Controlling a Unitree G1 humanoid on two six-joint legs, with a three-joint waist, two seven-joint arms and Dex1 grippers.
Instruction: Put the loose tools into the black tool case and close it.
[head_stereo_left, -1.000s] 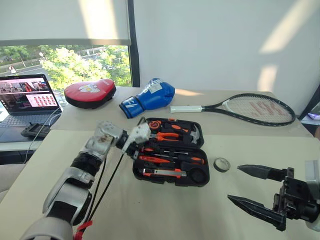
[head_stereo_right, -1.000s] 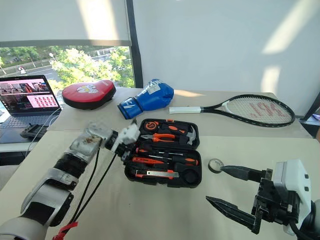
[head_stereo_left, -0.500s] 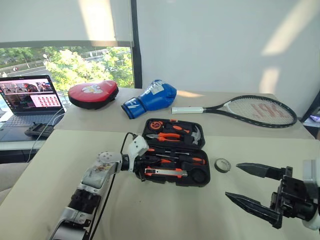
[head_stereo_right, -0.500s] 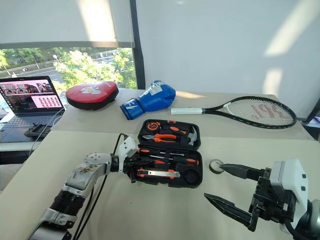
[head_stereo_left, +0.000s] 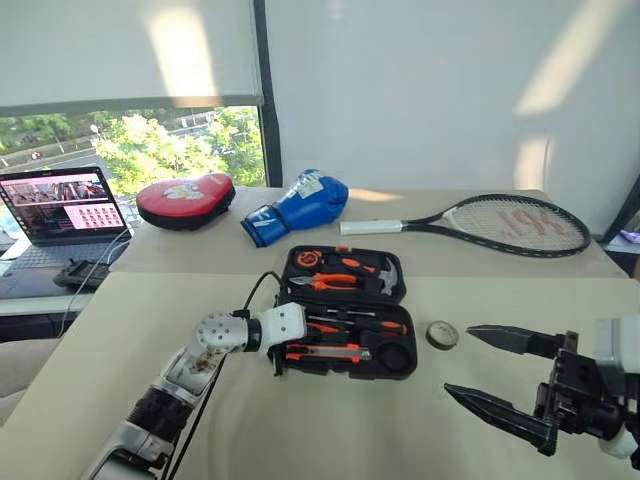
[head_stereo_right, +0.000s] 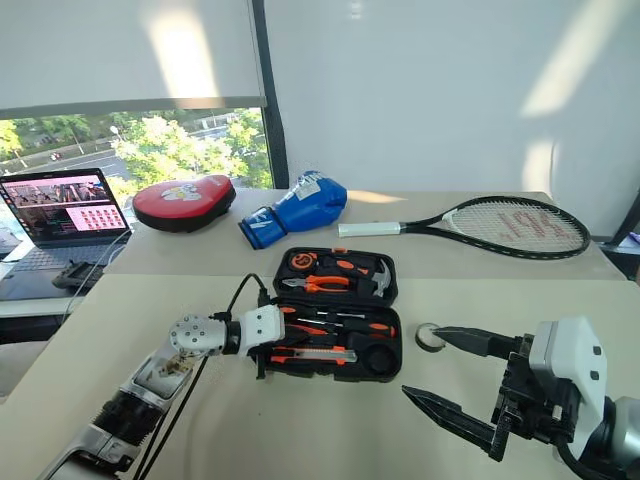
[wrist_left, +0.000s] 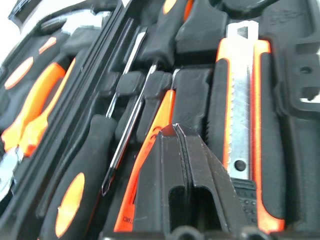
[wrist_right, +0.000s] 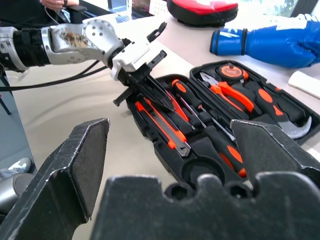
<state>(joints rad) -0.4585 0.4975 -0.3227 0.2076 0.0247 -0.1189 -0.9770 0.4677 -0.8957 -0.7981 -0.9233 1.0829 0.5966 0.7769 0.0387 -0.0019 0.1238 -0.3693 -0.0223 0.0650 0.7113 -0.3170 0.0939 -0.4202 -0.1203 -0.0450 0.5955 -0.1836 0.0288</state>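
Observation:
The black tool case (head_stereo_left: 412, 350) lies open on the table. Its near half holds two black-and-orange screwdrivers (head_stereo_left: 372, 326), a slim orange screwdriver (wrist_left: 150, 165) and the utility knife (head_stereo_left: 326, 352). My left gripper (wrist_right: 162, 97) is shut with nothing between its fingers. Its tips (wrist_left: 175, 131) are down in the case's near-left part, right over the slim orange screwdriver and beside the knife (wrist_left: 245, 100). The small tape roll (head_stereo_left: 441, 334) lies on the table just right of the case. My right gripper (head_stereo_left: 458, 360) hangs open, empty, near the tape roll.
Orange pliers (head_stereo_left: 335, 282) and a small hammer (head_stereo_left: 388, 275) sit in the case's far half. Behind it lie a blue boxing glove (head_stereo_left: 300, 205), a red pad (head_stereo_left: 185, 198) and a tennis racket (head_stereo_left: 500, 222). A laptop (head_stereo_left: 60, 205) stands at far left.
My left gripper has dropped from above the case's left edge into its near half and has shut. The right gripper has stayed where it was, open.

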